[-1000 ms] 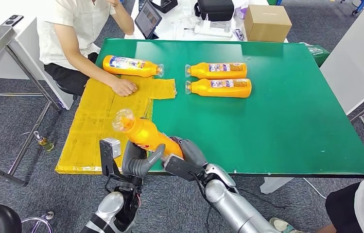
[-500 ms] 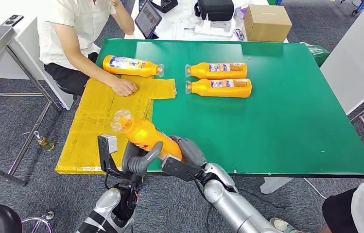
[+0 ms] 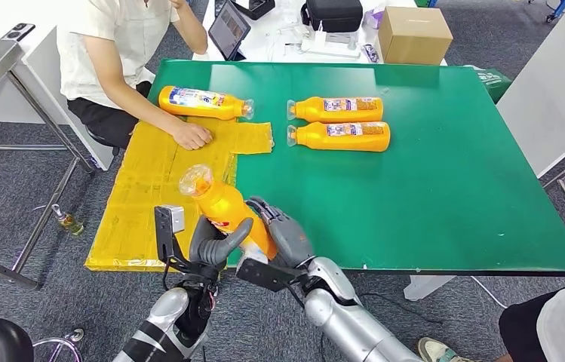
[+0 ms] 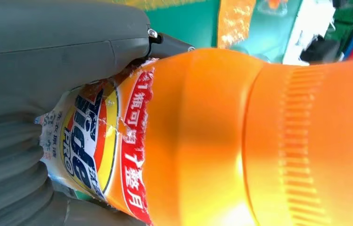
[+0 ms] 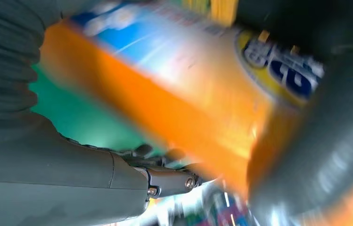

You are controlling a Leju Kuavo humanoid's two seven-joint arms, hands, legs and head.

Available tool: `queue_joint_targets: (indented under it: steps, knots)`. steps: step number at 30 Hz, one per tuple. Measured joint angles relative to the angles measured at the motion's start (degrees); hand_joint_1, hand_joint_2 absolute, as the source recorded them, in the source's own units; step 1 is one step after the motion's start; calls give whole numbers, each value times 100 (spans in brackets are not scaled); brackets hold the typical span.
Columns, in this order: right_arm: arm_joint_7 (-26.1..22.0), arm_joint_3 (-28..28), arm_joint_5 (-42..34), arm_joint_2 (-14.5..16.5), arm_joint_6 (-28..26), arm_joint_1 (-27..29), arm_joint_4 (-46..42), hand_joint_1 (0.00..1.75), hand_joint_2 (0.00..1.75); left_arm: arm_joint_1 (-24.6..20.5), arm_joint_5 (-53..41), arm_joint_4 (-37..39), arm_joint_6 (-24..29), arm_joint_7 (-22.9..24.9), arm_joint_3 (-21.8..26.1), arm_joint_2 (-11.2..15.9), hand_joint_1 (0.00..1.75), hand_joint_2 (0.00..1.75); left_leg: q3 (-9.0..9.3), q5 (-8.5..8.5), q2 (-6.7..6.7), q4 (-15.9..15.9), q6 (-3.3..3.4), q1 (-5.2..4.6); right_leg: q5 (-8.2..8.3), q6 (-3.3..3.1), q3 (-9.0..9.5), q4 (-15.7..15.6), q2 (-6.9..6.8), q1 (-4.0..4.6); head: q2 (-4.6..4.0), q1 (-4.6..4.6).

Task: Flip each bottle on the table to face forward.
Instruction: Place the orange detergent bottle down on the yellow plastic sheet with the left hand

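An orange bottle (image 3: 225,207) with a clear cap is lifted above the table's near edge, tilted with its cap up and away from me. My left hand (image 3: 215,249) grips its lower body from the left and my right hand (image 3: 283,234) is opening to release it on the right. In the left wrist view the orange bottle (image 4: 240,141) shows its torn label beside the grey thumb (image 4: 70,47). The right wrist view shows the orange bottle (image 5: 174,103) blurred. Two more orange bottles (image 3: 336,109) (image 3: 339,136) lie side by side mid-table, a third (image 3: 204,102) at the far left.
A person sits at the far left with a hand (image 3: 192,136) on the yellow mat (image 3: 143,196). The green table (image 3: 430,188) is bare on the right. A cardboard box (image 3: 413,34) and a tablet (image 3: 228,29) stand behind it. Another person's knee (image 3: 543,320) is at lower right.
The held bottle has tipped more upright and shifted slightly right. My right hand has moved up along its side. The lying bottles and the person have not moved.
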Motion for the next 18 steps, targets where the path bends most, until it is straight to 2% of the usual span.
queue_joint_targets:
  steps: [2,4,6,9,13,18]
  knots:
    - [-238,-109,525,17,-740,193,-126,0,175,3,-223,34,214,-92,90,73,175,175,-3,0,0,0,0,1,0,0,-3,0,0,1,1,2]
    - [-793,-584,1676,140,-1225,527,-530,0,175,16,-637,48,453,-201,227,190,175,175,-7,0,1,0,-1,3,0,-1,-9,2,1,3,1,1]
    - [-1389,-1484,2938,410,-1354,901,-1197,0,175,18,-1271,45,697,-301,373,307,175,175,-13,1,-2,0,-3,4,0,-2,-18,5,-2,4,1,-3]
    - [-1634,-3032,3735,763,-1375,1169,-2404,0,175,5,-2242,-11,902,-265,548,441,175,175,-23,11,-31,0,-4,5,-4,-3,-20,6,-33,3,1,2]
    - [-1666,-4538,3979,935,-1397,1211,-4060,0,0,-23,-2811,-147,744,-61,823,577,175,175,-29,17,-36,1,2,-8,4,2,-22,5,-39,-11,1,2]
    - [-1664,-5543,3586,1078,-1398,1222,-5171,0,0,-90,-3220,-289,525,142,1028,652,175,175,-28,18,-35,1,3,-13,7,5,-23,5,-38,-15,1,3]
